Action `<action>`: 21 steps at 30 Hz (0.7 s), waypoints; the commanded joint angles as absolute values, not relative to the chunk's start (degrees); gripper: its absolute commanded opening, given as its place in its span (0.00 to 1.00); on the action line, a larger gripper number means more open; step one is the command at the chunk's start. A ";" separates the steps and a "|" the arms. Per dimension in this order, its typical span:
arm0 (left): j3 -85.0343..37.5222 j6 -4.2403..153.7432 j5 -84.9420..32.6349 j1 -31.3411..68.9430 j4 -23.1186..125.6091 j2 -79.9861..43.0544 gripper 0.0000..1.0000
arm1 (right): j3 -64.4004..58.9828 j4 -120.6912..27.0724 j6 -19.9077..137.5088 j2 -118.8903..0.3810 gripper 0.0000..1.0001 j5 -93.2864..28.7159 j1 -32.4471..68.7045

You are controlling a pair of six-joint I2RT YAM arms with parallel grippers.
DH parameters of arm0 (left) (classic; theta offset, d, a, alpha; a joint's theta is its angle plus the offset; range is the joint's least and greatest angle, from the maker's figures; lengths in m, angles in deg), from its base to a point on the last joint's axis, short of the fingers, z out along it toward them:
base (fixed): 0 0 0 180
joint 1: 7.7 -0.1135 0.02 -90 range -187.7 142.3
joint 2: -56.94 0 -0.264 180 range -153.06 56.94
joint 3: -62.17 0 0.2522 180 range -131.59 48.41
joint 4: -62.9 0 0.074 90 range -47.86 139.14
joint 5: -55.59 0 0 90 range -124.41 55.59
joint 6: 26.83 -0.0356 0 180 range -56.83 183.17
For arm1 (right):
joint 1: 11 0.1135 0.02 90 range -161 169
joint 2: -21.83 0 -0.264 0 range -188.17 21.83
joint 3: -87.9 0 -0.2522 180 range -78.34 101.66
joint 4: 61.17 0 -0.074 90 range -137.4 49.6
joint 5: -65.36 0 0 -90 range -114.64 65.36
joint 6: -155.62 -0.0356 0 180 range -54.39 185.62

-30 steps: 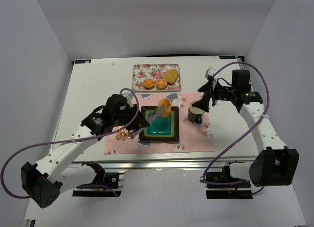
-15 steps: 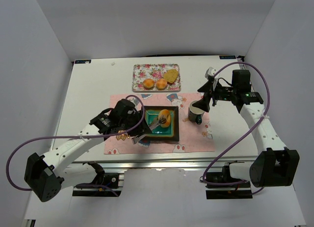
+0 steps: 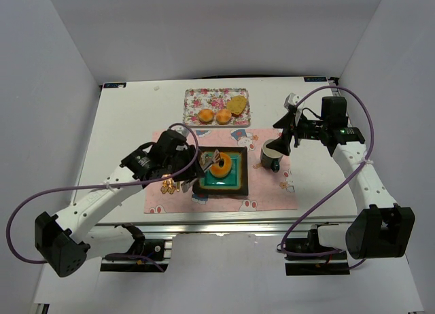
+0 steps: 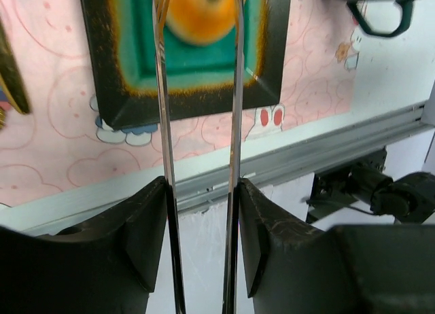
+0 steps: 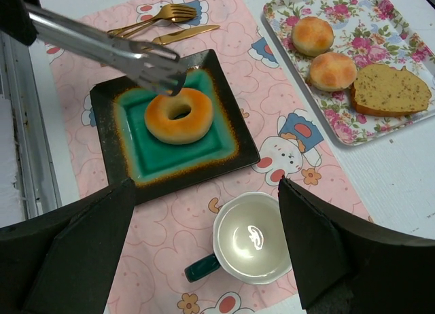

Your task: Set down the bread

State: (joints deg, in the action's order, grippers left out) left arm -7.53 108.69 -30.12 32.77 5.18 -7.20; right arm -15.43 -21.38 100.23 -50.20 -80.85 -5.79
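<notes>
A ring-shaped orange bread lies flat on the green middle of a square dark-rimmed plate. It also shows in the right wrist view and at the top of the left wrist view. My left gripper is part open on metal tongs. The tong tips reach the bread's edge, and the bread shows between the two blades; I cannot tell whether they still pinch it. My right gripper is open and empty above a white mug.
A floral tray behind the plate holds two round buns and a bread slice. A gold fork and knife lie left of the plate on the pink placemat. The mug stands right of the plate.
The bread was held up and tilted in the tongs over the plate's far edge; it has come down and now lies flat on the plate. The right arm has not moved.
</notes>
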 commanded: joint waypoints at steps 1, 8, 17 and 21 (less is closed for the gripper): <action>-13.80 105.54 -36.67 32.82 0.29 -7.39 0.54 | -13.83 -21.04 99.80 -49.45 0.89 -83.09 -6.08; -18.73 101.94 -39.93 32.82 -1.66 -10.47 0.52 | -14.18 -21.74 99.80 -49.54 0.89 -83.27 -6.08; -29.63 93.24 -49.45 29.50 6.24 -27.07 0.08 | -15.06 -23.76 99.54 -49.37 0.76 -83.09 -5.99; -31.30 92.70 -44.02 23.43 11.86 -30.94 0.09 | -15.50 -24.29 99.28 -49.19 0.74 -83.00 -5.99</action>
